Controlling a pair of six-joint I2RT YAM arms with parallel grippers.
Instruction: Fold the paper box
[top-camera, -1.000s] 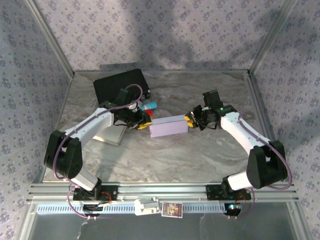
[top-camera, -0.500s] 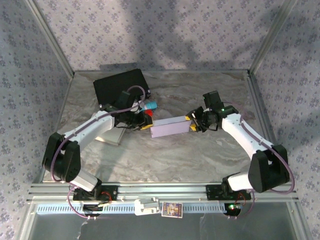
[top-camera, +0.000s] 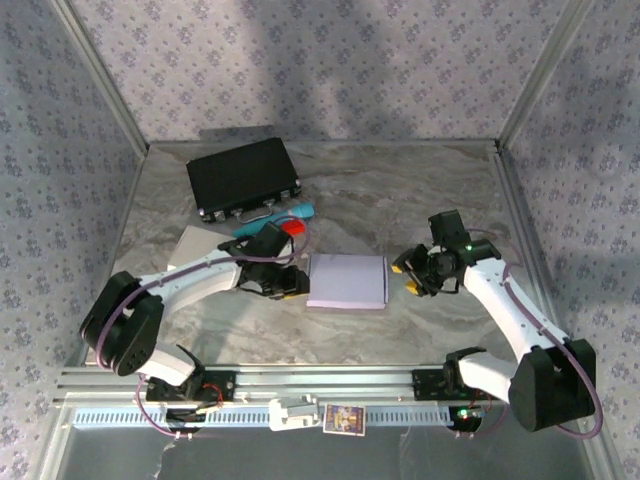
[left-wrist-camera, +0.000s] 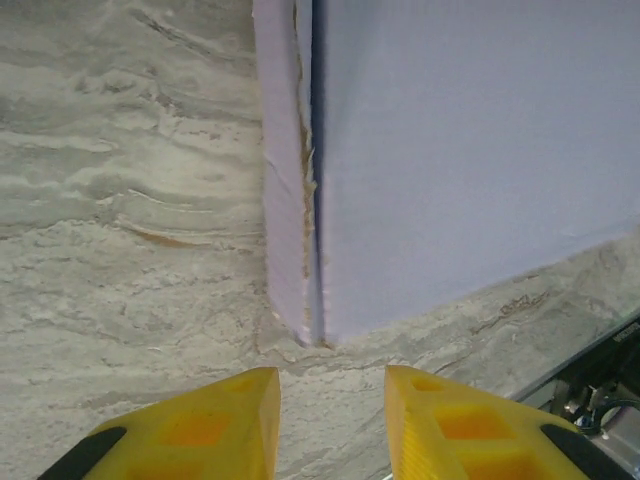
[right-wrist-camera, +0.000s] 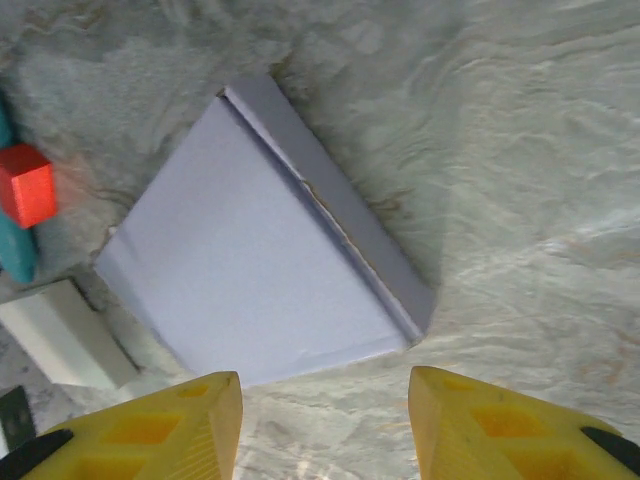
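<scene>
The lavender paper box (top-camera: 347, 281) lies flat on the marble table, closed, with a seam along one side. My left gripper (top-camera: 298, 284) sits just off its left edge, open, its yellow fingers (left-wrist-camera: 200, 430) a short way from the box's corner (left-wrist-camera: 310, 330) and nothing between them. In the left wrist view the box (left-wrist-camera: 460, 150) rises close in front. My right gripper (top-camera: 407, 279) hovers to the right of the box, open wide and apart from it. Seen from the right wrist, the box (right-wrist-camera: 260, 260) lies ahead of the spread fingers (right-wrist-camera: 150, 430).
A black case (top-camera: 243, 175) lies at the back left. A red block (top-camera: 293, 226) and a teal object (top-camera: 268, 219) sit just behind the box, and a white flat piece (top-camera: 198, 246) lies left under my left arm. The red block (right-wrist-camera: 25, 185) and white piece (right-wrist-camera: 65, 345) also appear left of the box.
The box was standing on its long edge between both grippers; now it lies flat nearer the front. Both grippers have let go, the right one opening, and the right arm has drawn back to the right.
</scene>
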